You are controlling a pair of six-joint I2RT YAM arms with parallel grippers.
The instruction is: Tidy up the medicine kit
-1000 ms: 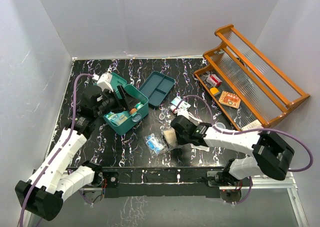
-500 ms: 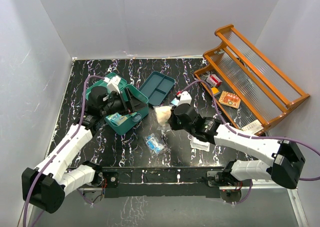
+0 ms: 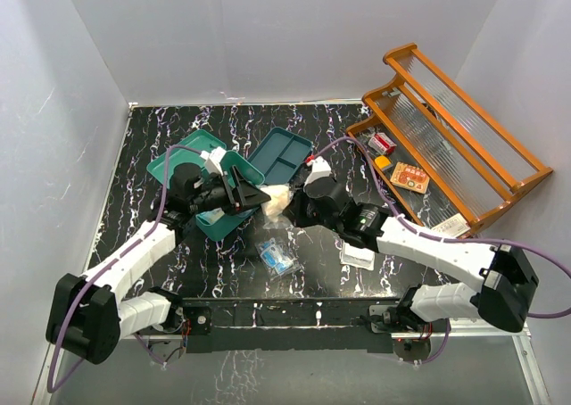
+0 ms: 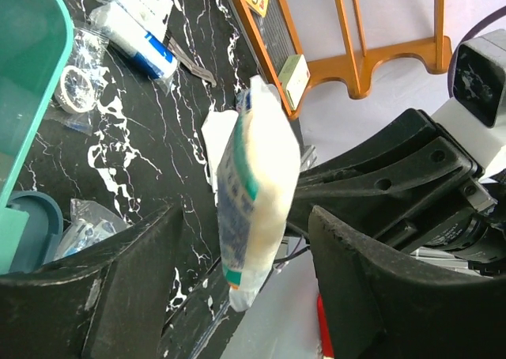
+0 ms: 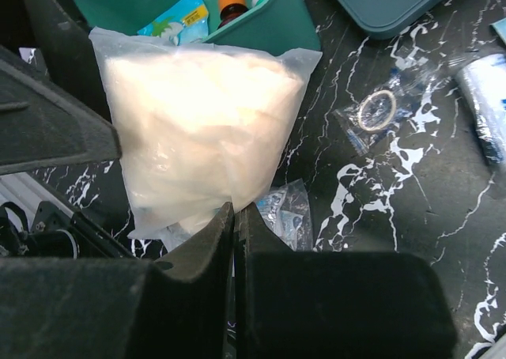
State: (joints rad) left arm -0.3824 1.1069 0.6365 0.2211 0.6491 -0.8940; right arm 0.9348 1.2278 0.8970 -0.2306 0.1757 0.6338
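Your right gripper (image 5: pixel 235 210) pinches a pale plastic bag (image 5: pixel 198 130), holding it inside the wide-open left gripper (image 4: pixel 245 217), seemingly for handover, just right of the open medicine kit (image 3: pixel 217 227) at the table's centre-left.

The black, white-veined table (image 3: pixel 268 119) is carrying everything; the medicine kit (image 3: pixel 220 225) is sitting open at about 9 o'clock of its middle, a dark-teal divided tray (image 3: pixel 281 158) is lying just beside the kit at 12 o'clock, and an orange wooden rack (image 3: pixel 446 155) is standing along the edge at 2 o'clock. A small clear packet (image 3: pixel 277 256) is lying at 6 o'clock; a flat white sachet (image 3: pixel 359 257) is resting at 4 o'clock; a bagged ring (image 5: pixel 378 110) is lying near the tray.
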